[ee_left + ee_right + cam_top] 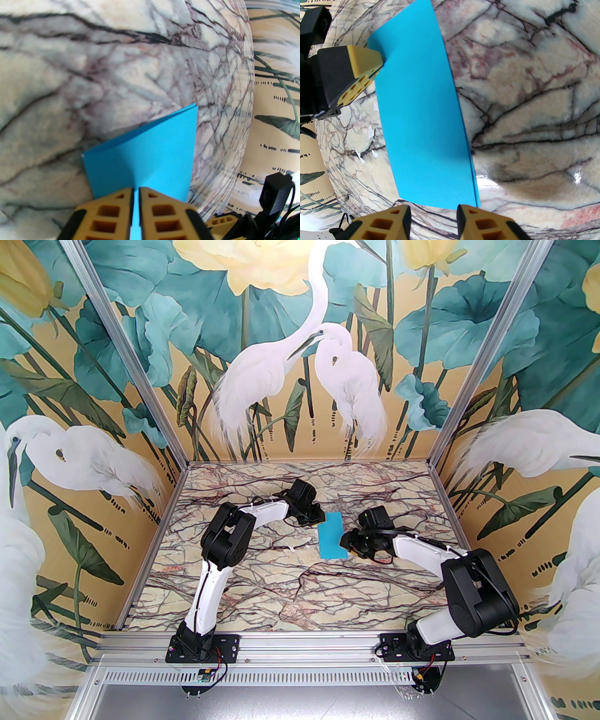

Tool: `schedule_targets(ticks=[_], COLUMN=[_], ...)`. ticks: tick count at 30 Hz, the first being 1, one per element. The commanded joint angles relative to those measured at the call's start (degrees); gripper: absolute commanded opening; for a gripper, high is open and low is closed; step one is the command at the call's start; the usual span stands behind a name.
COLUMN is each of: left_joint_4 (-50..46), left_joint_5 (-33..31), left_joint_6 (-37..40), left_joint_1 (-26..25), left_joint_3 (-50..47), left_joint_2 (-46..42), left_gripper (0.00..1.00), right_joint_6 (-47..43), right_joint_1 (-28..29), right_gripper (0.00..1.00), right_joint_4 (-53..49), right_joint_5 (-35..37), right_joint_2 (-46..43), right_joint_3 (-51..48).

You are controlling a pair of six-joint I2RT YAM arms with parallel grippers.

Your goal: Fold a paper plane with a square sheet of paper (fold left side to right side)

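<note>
In the left wrist view the lower edge of the frame cuts off both fingers of the left claw (pixel 136 190), and these fingers hide the lower edge of the square sheet of paper (pixel 150 152). The bench (pixel 70 70) there is blurred. In the right wrist view the top edge cuts the sheet, and the lower edge cuts the right claw (pixel 433 208). In the top view the claw tips are too small to judge.

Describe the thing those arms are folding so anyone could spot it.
Find the marble table, then its middle. There is the sheet of paper, folded into a narrow rectangle, the left tool pressing down near one corner. Its plain bright blue marks it out from the veined stone.
</note>
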Motion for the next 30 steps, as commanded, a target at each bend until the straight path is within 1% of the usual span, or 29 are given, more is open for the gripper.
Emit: schedule_targets(ticks=[1, 4, 11, 24, 30], left_joint_4=[-6.2, -6.3, -5.3, -5.1, -5.1], left_joint_5=[-5.1, -5.2, -3.9, -3.3, -3.2], left_joint_6=[-3.1, -3.6, -4.0, -4.1, -4.0], left_joint_1=[0.1, 0.1, -0.1, -0.3, -0.3], left_joint_3=[-2.8, -3.0, -3.2, -2.9, -2.9], left_joint_2=[1.3, 1.2, 1.3, 1.5, 1.4], left_gripper=[0.14, 0.14, 0.14, 0.14, 0.14], right_joint_6=[-1.0, -1.0, 0.4, 3.0, 3.4], right_joint_1=[-0.2, -0.2, -0.2, -0.2, -0.1], right_gripper=[0.4, 0.41, 0.41, 0.42, 0.42], right_joint_4=[-0.2, -0.8, 0.0, 5.5, 6.3], right_joint_5=[1.5, 2.5, 2.1, -1.9, -2.4], right_joint_2=[0.2, 0.2, 0.8, 3.6, 3.9], right_joint_3=[-0.9, -1.6, -3.4, -4.8, -4.0])
